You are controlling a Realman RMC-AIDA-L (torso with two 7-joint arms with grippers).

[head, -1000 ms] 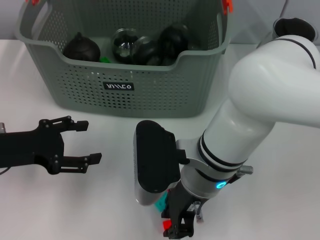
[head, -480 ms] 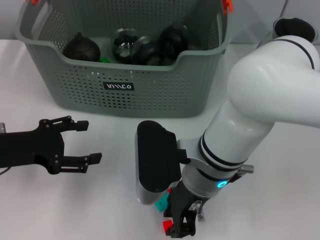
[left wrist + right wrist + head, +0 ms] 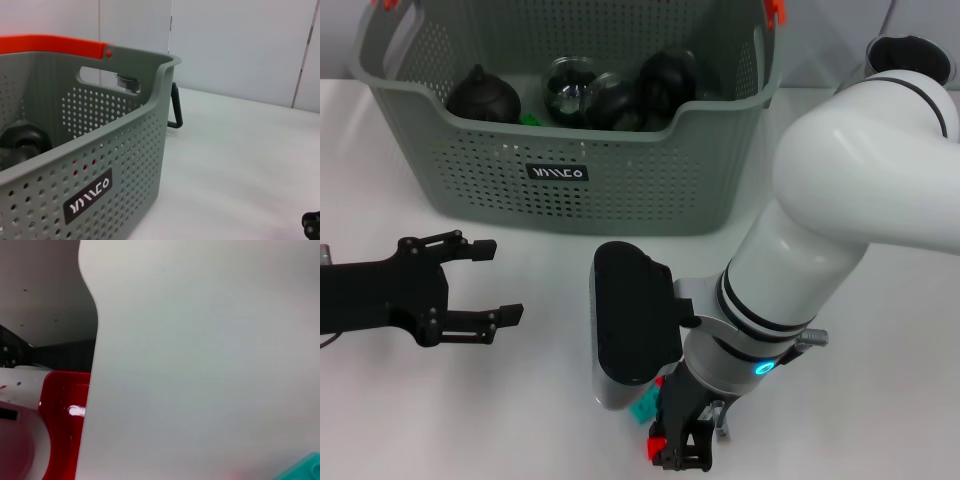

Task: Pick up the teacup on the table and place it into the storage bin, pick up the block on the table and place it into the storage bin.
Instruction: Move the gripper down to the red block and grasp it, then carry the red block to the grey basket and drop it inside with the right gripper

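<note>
Red block (image 3: 656,447): at right tool (image 3: 682,452), grip unclear.
Left tool (image 3: 470,290): spread open, empty, above desk (image 3: 440,400).
Bin (image 3: 125,165): label, orange handles.

White table (image 3: 880,330) bearing the grey-green storage bin (image 3: 570,170) at its far side; nearer than the bin, at the front edge, lie a teal block (image 3: 642,407) and a red block (image 3: 655,447).

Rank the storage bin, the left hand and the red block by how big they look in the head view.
1. storage bin, easily the largest.
2. left hand, open on the table's left.
3. red block, only a sliver showing beside the right hand.
</note>
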